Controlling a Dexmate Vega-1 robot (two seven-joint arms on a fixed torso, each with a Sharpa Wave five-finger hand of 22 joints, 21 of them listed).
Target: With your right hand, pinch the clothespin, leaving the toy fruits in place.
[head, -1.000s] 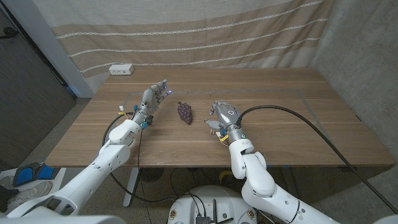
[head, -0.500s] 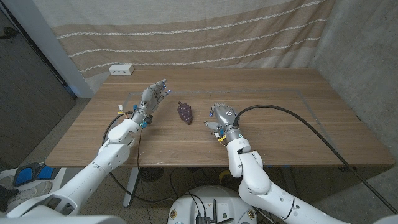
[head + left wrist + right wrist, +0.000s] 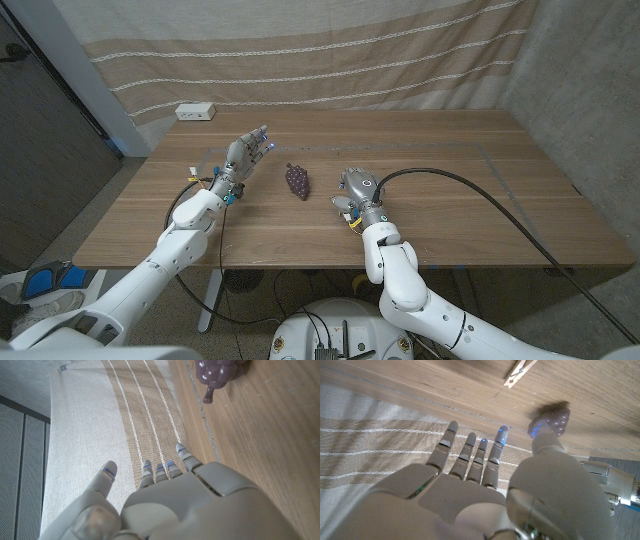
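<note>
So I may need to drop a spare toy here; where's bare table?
Free: the broad wooden table on the right, past the right robot hand, and the back strip near the white box. Crowded: the middle, where the toy grapes lie between the left robot hand and the right.

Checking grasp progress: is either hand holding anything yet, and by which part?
Nothing is held. The right hand is open short of the clothespin; the left hand is open too.
</note>
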